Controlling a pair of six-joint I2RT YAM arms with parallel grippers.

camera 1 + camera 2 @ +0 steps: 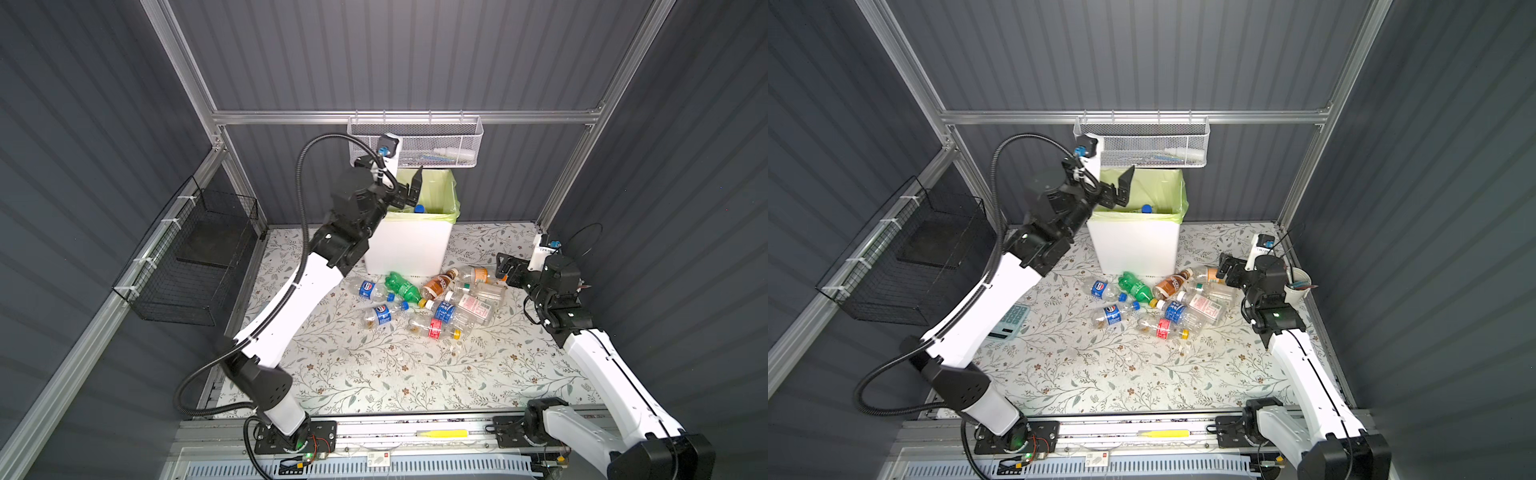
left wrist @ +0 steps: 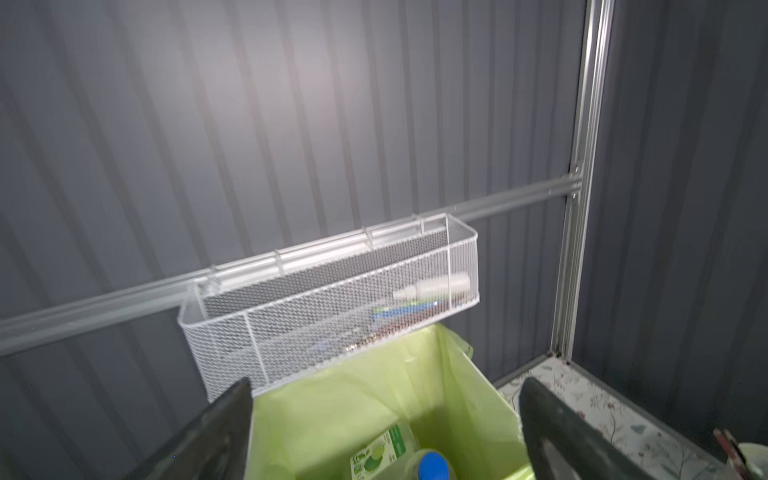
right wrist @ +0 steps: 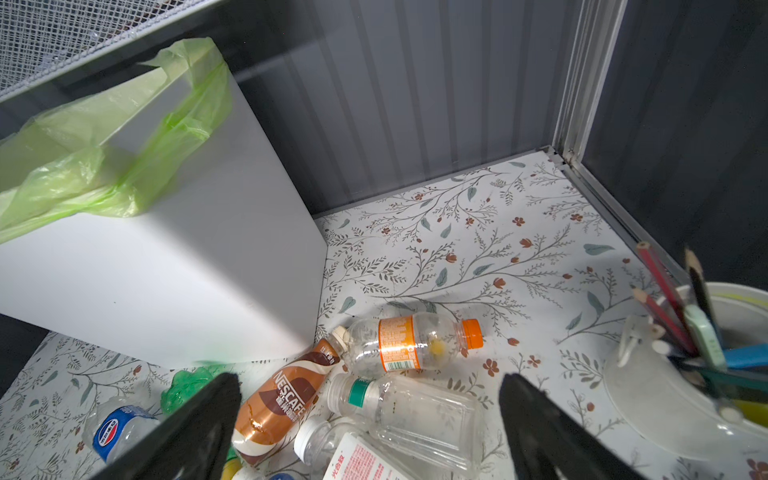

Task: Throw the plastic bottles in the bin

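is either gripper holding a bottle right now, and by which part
Nothing is held: left gripper open over the bin, right gripper open above the bottles.

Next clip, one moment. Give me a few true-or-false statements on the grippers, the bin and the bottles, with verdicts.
1. The left gripper is open above the bin, holding nothing. True.
2. The bin is empty. False: a blue-capped bottle lies inside it.
3. The right gripper is shut on a bottle. False: it is open and empty, above the bottles lying on the table.
4. The green bottle lies on the table in front of the bin. True.
5. The white mesh basket stands on the table. False: it hangs from the rail on the back wall.
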